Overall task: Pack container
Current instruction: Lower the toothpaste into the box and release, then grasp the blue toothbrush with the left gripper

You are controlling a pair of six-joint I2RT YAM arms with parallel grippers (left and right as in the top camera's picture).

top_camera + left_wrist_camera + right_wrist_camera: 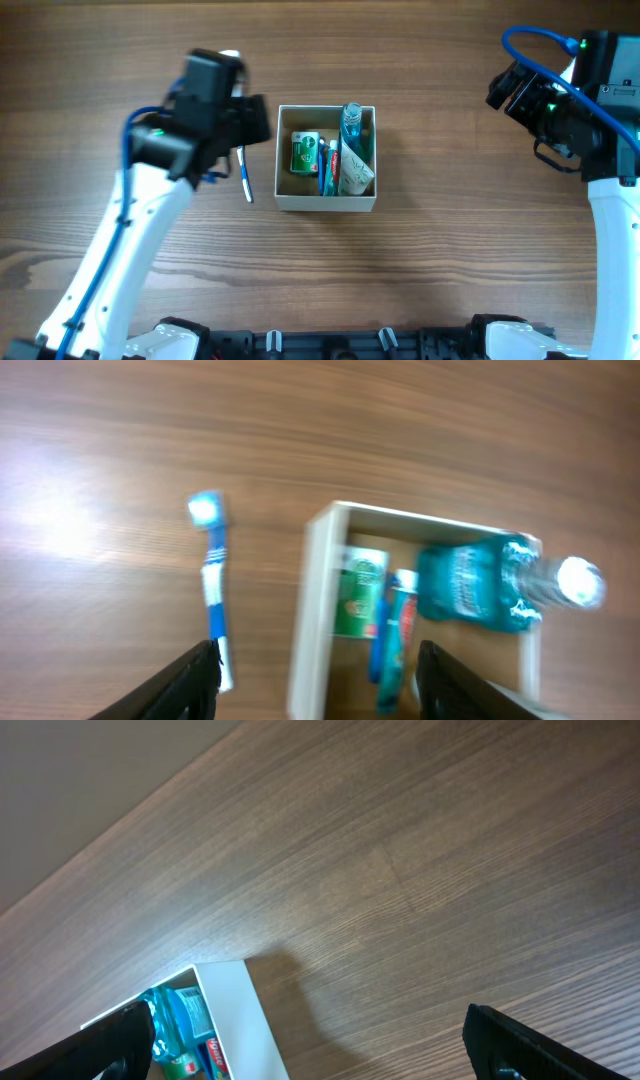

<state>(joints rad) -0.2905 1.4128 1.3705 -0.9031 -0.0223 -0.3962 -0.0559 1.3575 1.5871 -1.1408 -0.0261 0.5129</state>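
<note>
Box [327,203]: looks light, thin walls.
Toothbrush [213,600]: stiff; grab its middle.
Left gripper [315,670]: fingers apart.
Right gripper [305,1032]: fingers apart.

The table [450,120] was brown wood-grained board, its grain running from the left edge to the right. A pale patch of glare [55,520] lay on it (soft-edged, whitish). Past one table edge showed a plain grey-beige surface [80,780], wall or floor unclear.
</note>
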